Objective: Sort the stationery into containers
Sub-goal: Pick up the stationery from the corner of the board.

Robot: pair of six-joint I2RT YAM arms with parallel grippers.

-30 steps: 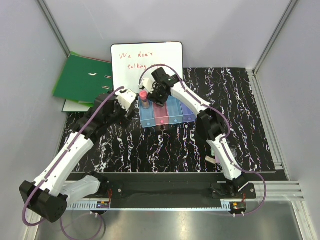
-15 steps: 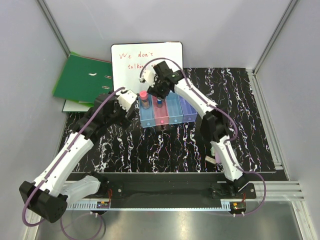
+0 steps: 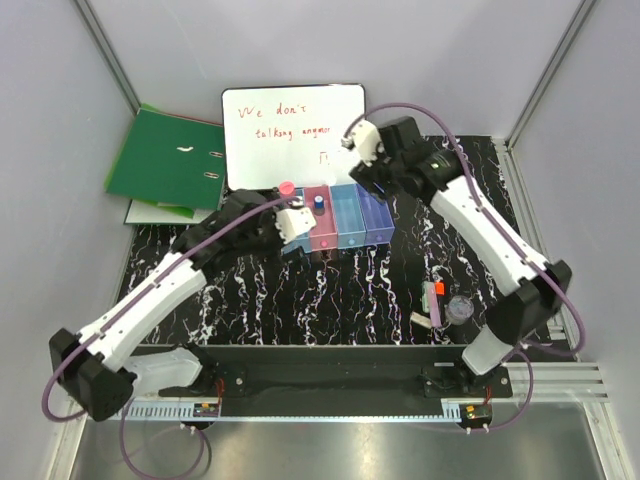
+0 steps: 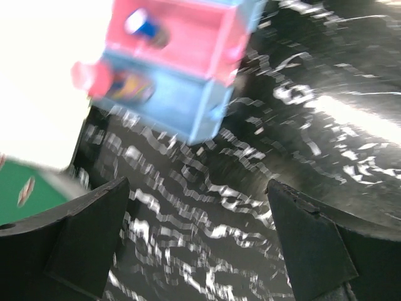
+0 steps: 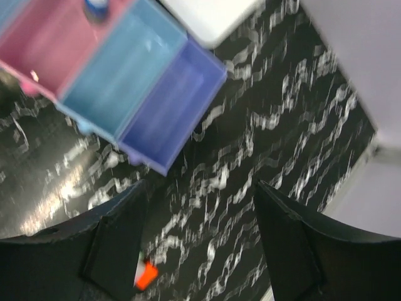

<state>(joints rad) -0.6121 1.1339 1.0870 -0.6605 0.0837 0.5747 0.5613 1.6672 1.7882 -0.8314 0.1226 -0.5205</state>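
well, left tool (image 4: 197, 188) spread near the end bin (image 4: 182, 106), right tool (image 5: 197, 194) spread over marbled tabletop (image 5: 282, 113)

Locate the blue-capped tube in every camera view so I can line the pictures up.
Top external: the blue-capped tube stands in the pink bin, near the frame's centre.
Left wrist: upper left, inside the pink bin, blurred.
Right wrist: cut off by the top edge, left of centre, at the pink bin's corner.
Shared landmark: the pink bin itself.
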